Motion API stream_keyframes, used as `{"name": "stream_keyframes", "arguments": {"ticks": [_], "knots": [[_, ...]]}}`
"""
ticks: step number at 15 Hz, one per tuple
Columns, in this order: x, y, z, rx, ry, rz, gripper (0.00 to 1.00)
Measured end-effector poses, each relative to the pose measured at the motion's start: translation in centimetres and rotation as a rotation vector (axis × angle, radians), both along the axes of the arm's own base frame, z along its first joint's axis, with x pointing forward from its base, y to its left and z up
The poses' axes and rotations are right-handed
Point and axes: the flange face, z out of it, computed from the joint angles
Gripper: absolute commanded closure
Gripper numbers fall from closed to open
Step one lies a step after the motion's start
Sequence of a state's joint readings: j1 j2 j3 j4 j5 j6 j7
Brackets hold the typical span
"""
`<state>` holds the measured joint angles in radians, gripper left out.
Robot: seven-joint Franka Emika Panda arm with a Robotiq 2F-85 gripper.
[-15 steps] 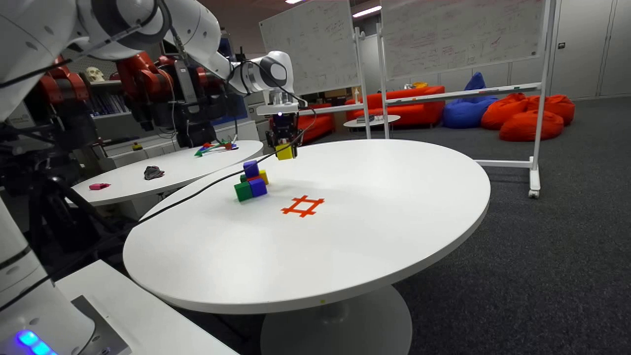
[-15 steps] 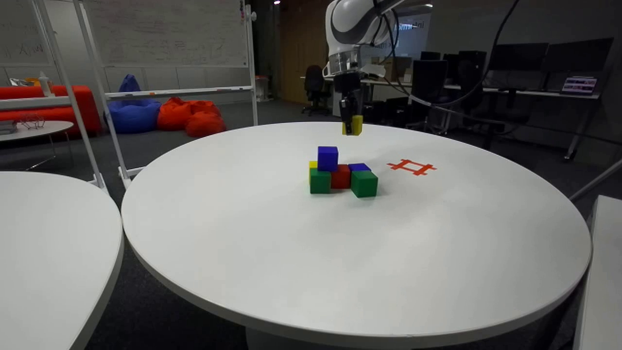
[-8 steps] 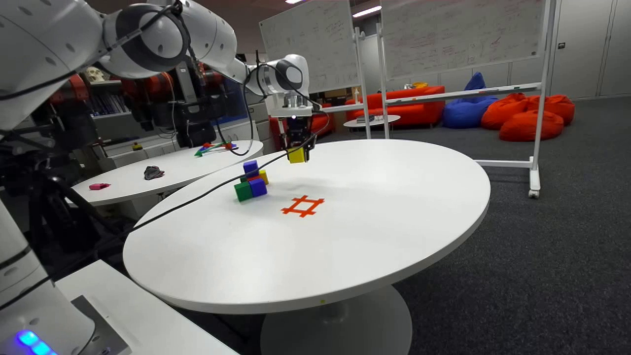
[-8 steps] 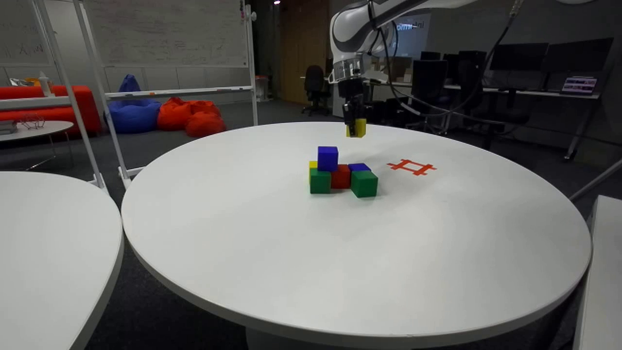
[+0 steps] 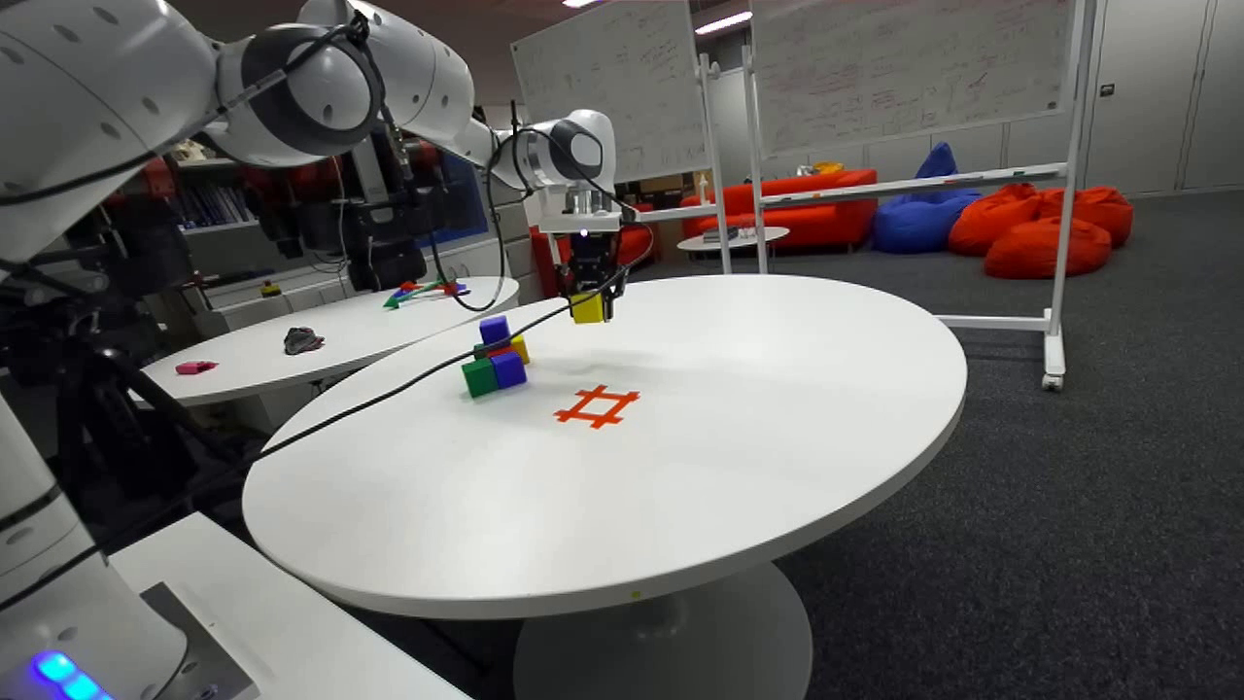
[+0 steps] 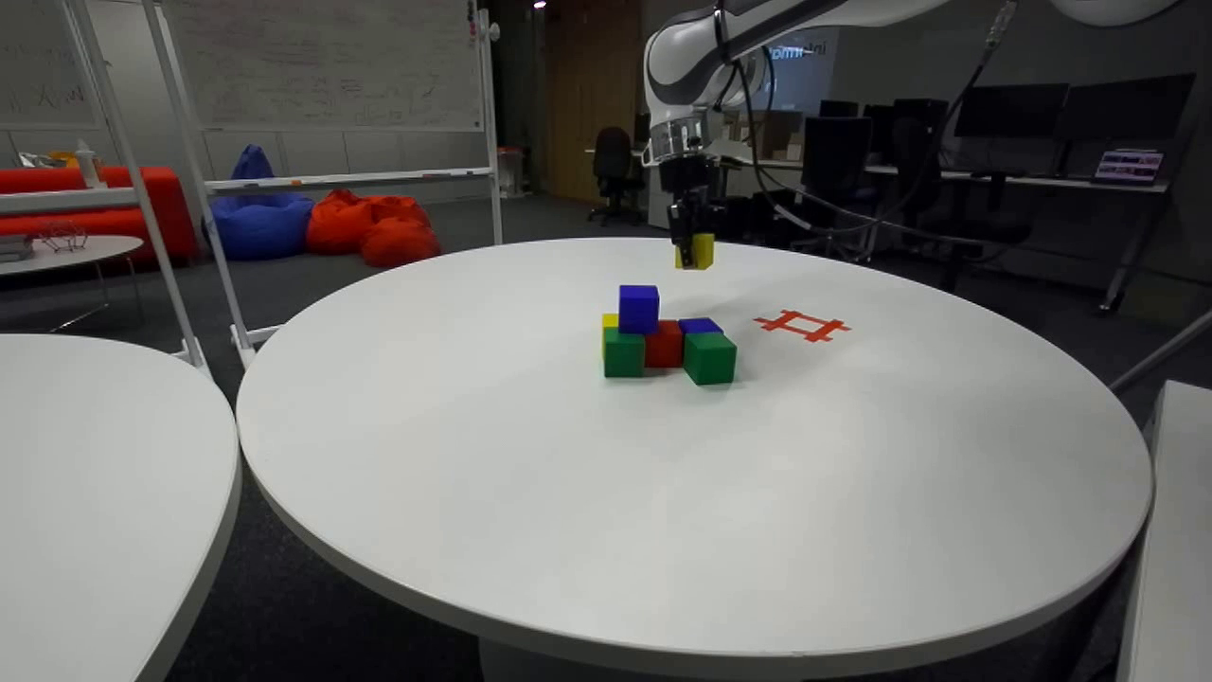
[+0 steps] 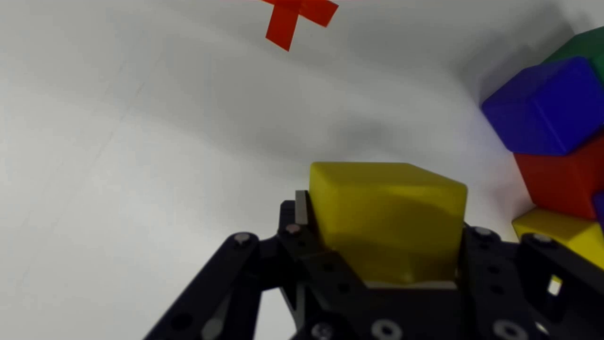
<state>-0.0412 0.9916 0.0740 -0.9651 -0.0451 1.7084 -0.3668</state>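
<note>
Edging nearer the red tape square [image 7: 284, 21] ahead, the black gripper [image 5: 591, 308] pinches a yellow cube [image 7: 387, 222], the multicoloured cube pile [image 6: 664, 345] off beside its jaws, likely mid-carry!

A red sofa [image 5: 836, 224] is stretching on one side of the blue beanbag [image 5: 918, 224], orange beanbags [image 5: 1020, 253] are slumping on its other; a whiteboard [image 5: 914, 68] is standing before it, dark carpet [image 5: 1118, 408] is spreading beneath, pale panels [image 5: 1147, 107] are rising behind.

- Scanning handwriting [image 6: 59, 96] across the whiteboards [image 5: 914, 68] in both exterior views, too faint to read!
- Now catching lettering [image 6: 798, 49] on a pale panel [image 6: 807, 85] in an exterior view, too blurred to read!
</note>
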Motion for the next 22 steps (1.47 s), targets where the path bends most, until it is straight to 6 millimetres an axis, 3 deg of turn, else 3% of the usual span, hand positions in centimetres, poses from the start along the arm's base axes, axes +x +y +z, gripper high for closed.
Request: {"name": "stream_keyframes", "arguments": {"ticks": [2, 3, 9, 22], "knots": [[0.0, 0.0, 0.0, 0.000, 0.000, 0.000, 0.43], [0.0, 0.0, 0.0, 0.000, 0.000, 0.000, 0.68], [-0.1, -0.8, -0.9, 0.001, 0.027, -0.011, 0.68], [0.5, -6.9, -2.6, 0.046, 0.073, -0.111, 0.68]]}}
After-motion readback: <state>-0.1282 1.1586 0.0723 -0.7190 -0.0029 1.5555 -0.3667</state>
